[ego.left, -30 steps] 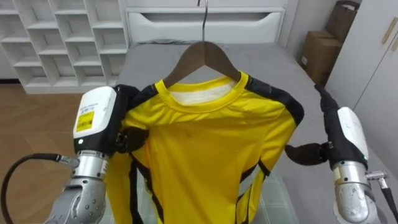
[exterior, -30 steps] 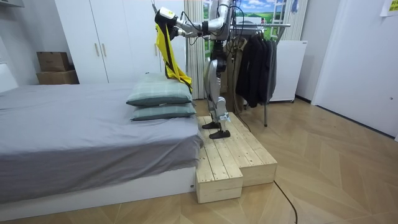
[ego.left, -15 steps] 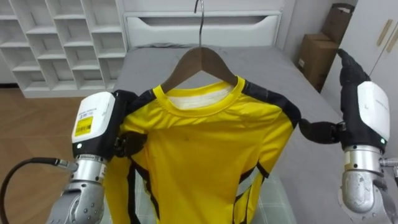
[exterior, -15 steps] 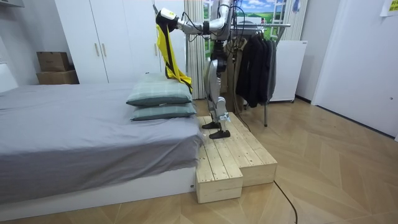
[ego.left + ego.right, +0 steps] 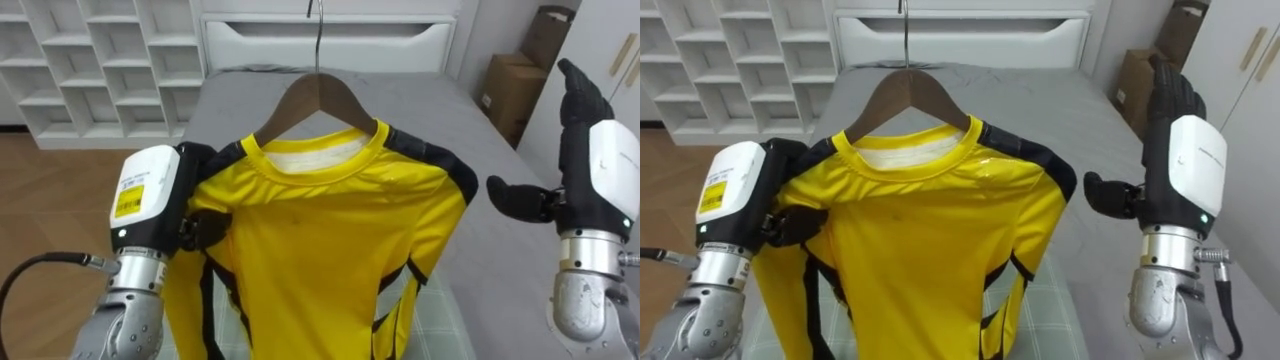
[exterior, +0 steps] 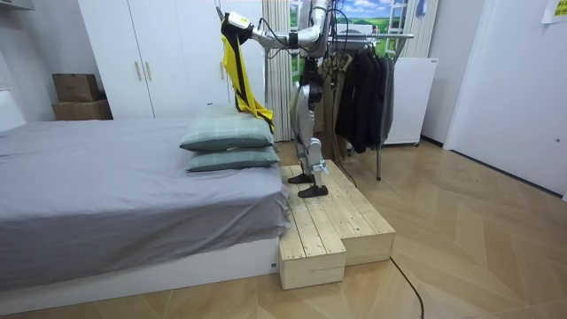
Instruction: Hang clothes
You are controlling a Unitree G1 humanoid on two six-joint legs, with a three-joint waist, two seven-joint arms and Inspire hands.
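Left eye view: left hand [image 5: 152, 200] clutches shirt [image 5: 330, 250] (on hanger [image 5: 315, 95]); right hand [image 5: 598, 182] spread.

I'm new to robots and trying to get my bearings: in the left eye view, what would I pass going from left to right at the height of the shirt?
The left robot hand, gripping the shirt's shoulder → yellow shirt on its wooden hanger → right robot hand, open beside the shirt.

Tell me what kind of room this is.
Most likely a bedroom: a bed with pillows, a white wardrobe, and a clothes rack of dark garments by the robot. Its left hand holds a yellow shirt on a hanger.
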